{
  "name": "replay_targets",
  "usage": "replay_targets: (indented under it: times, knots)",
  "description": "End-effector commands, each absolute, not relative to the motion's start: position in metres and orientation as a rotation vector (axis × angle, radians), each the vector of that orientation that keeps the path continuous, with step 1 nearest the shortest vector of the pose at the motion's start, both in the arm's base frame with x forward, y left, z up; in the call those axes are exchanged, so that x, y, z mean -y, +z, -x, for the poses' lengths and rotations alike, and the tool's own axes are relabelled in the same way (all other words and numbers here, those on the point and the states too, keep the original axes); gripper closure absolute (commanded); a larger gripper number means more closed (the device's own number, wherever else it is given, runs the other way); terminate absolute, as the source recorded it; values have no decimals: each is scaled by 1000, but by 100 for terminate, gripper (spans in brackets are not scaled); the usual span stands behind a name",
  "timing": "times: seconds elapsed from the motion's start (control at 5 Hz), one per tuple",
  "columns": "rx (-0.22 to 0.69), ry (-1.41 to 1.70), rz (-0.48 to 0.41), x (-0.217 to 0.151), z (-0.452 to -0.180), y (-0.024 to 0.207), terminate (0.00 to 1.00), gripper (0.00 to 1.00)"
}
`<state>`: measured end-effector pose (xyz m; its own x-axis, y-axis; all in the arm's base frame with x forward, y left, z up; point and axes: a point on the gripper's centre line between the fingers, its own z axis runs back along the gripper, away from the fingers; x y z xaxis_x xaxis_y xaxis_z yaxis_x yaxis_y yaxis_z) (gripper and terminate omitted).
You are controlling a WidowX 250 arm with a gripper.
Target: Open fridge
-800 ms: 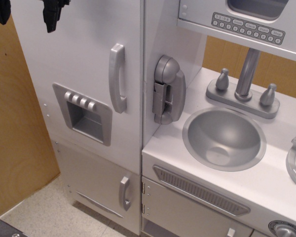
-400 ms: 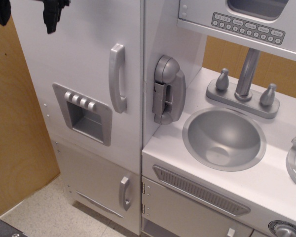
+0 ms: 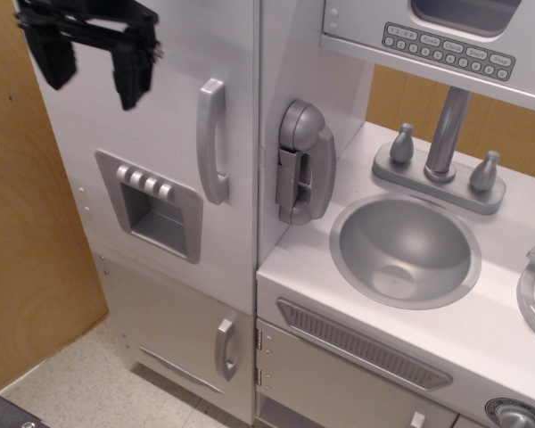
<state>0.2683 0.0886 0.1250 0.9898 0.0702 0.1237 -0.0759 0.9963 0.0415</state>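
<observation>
A: Where's the fridge (image 3: 160,134)?
B: Left side, door closed, its handle (image 3: 211,141) beside the phone (image 3: 303,162).
A: And the gripper (image 3: 94,76)?
B: Upper left, before the door, fingers (image 3: 129,76) spread wide, holding nothing.

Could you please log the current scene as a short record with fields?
fridge door: closed, flush with the cabinet
door handle: long grey curved bar, untouched
gripper: upper left, in front of the door, left of the handle
jaws: apart, holding nothing
ice-dispenser panel: grey, below the gripper
lower door: closed, short grey handle
sink: empty, right of the fridge
</observation>
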Motion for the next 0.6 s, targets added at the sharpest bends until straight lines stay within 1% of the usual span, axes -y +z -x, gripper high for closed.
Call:
replay_targets:
  times: [0.0, 0.4]
  knots:
    - [229, 1, -31, -56, -279, 114, 0, 0]
    - [259, 68, -50, -43, -299, 87, 0, 0]
